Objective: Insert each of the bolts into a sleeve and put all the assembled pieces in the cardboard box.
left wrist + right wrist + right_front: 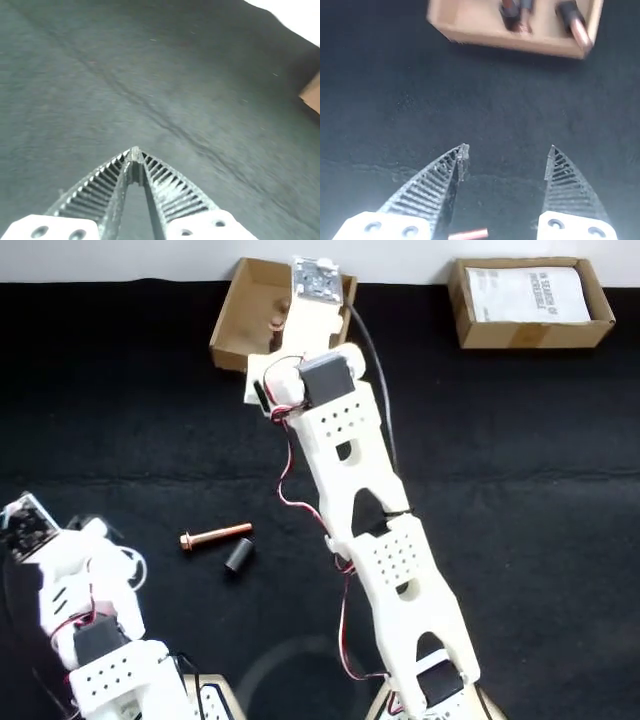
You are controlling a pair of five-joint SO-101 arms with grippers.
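Observation:
A copper bolt [215, 536] lies on the black mat beside a short black sleeve [238, 556], the two apart. The cardboard box [232, 318] stands at the far edge with assembled pieces [517, 12] inside; another [574, 22] leans at its corner. My right arm [340, 430] stretches toward that box. Its gripper [507, 152] hangs open over bare mat short of the box [470, 27], nothing between its fingers, and the bolt [467, 233] shows behind it. My left arm [80, 580] sits at the near left, its gripper [135, 151] shut and empty above the mat.
A second cardboard box [470, 325] holding a printed sheet [528, 292] stands at the far right. Red and black cables [290, 475] run along the right arm. Open mat lies around the bolt and sleeve.

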